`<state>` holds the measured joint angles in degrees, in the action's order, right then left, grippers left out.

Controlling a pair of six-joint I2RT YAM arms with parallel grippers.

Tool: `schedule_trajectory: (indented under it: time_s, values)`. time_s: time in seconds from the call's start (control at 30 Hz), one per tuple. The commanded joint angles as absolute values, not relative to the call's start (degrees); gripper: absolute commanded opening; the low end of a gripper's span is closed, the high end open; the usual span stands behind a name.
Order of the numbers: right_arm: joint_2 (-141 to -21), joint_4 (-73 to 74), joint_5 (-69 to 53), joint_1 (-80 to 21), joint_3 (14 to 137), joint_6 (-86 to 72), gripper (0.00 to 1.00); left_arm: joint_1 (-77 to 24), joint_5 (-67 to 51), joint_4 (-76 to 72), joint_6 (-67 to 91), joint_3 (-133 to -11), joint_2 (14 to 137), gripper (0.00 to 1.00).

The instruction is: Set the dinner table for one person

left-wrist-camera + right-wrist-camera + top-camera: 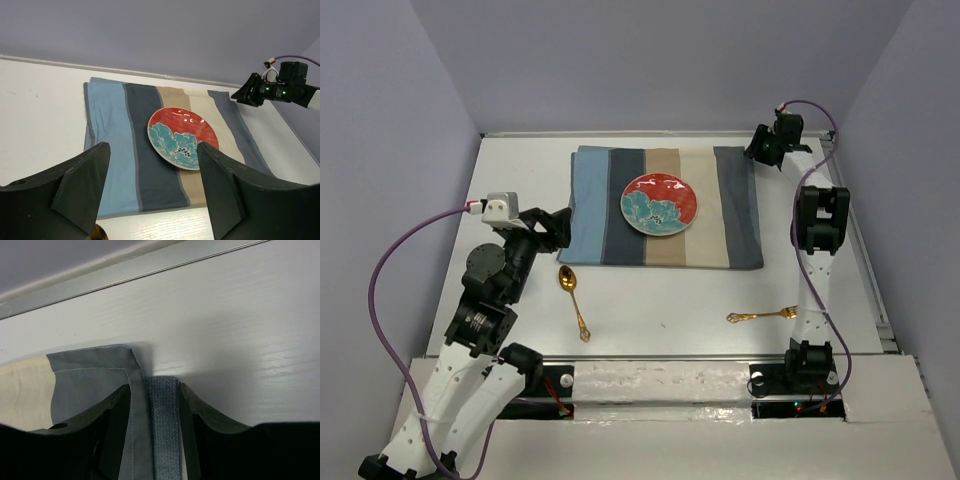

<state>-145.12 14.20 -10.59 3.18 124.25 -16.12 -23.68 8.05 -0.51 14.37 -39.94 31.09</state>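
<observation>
On the white dinner table (670, 300) lies a blue, grey and tan striped mat (620, 210) with a red and teal flowered plate (660, 203) at its middle. A gold spoon (573, 300) lies in front of the mat's left end and a gold fork (762, 316) to the near right. My left gripper (152, 185) is open and empty, hovering over the mat's (115, 150) near left edge and facing the plate (182, 137). My right gripper (155, 395) is closing at the far right corner of the mat (85, 385), whose grey hem lies between its fingers.
Purple walls close in the table on the left, back and right. A pale raised rail (125, 275) runs along the far edge just beyond the mat's corner. The spoon's bowl (97, 232) sits right below my left finger. Both arm bases stand at the near edge.
</observation>
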Motion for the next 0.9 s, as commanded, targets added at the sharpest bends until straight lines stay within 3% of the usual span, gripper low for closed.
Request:
schedule_trajectory:
  time_s: [0.0, 0.37, 0.57, 0.7, 0.87]
  values:
    - [-146.77, 16.08, -12.74, 2.90, 131.04, -15.03, 0.48, -23.91, 8.52, -2.64, 12.92, -40.17, 31.73, 0.81]
    - [-155.03, 17.05, -16.26, 2.90, 139.83, -19.15, 0.45, -23.91, 9.14, -2.72, 12.39, -40.17, 32.25, 0.81]
    - [-155.83, 15.65, -17.14, 2.90, 140.36, -20.74, 0.30, -23.91, 9.14, -2.81, 12.39, -40.17, 32.69, 0.81]
    - [-154.34, 14.77, -16.61, 2.90, 139.57, -20.57, 0.11, -23.91, 9.05, -2.90, 12.39, -40.17, 32.78, 0.81]
    - [-151.18, 14.15, -16.61, 2.90, 138.96, -19.87, 0.00, -23.91, 8.96, -2.81, 12.39, -40.17, 32.78, 0.81]
